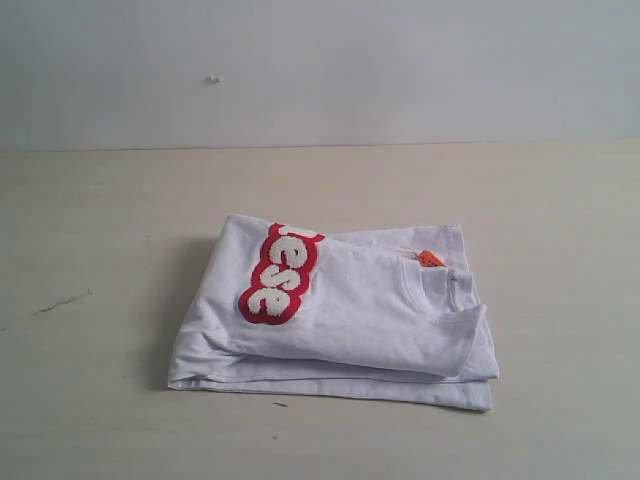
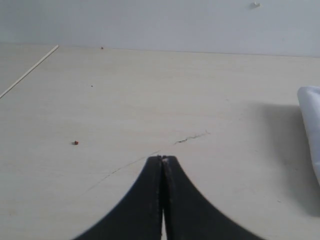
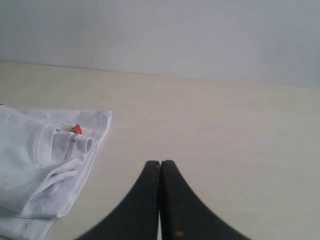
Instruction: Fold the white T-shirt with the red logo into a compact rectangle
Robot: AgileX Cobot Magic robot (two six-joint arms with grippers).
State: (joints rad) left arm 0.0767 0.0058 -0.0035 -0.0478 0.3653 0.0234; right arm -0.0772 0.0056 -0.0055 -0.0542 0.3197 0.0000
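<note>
The white T-shirt (image 1: 350, 310) lies folded in a thick rectangle on the pale table (image 1: 90, 200). Part of the red logo (image 1: 281, 275) shows on its top layer, running front to back. An orange neck tag (image 1: 431, 258) pokes out by the collar at the right. In the left wrist view my left gripper (image 2: 163, 159) is shut and empty over bare table, with a corner of the T-shirt (image 2: 311, 125) off to one side. My right gripper (image 3: 160, 163) is shut and empty too, apart from the folded T-shirt (image 3: 45, 160) and its tag (image 3: 76, 129). Neither arm shows in the exterior view.
A grey wall (image 1: 320, 70) stands behind the table. A thin crack (image 2: 192, 137) and a small red speck (image 2: 75, 142) mark the tabletop near the left gripper. Bare table surrounds the shirt on all sides.
</note>
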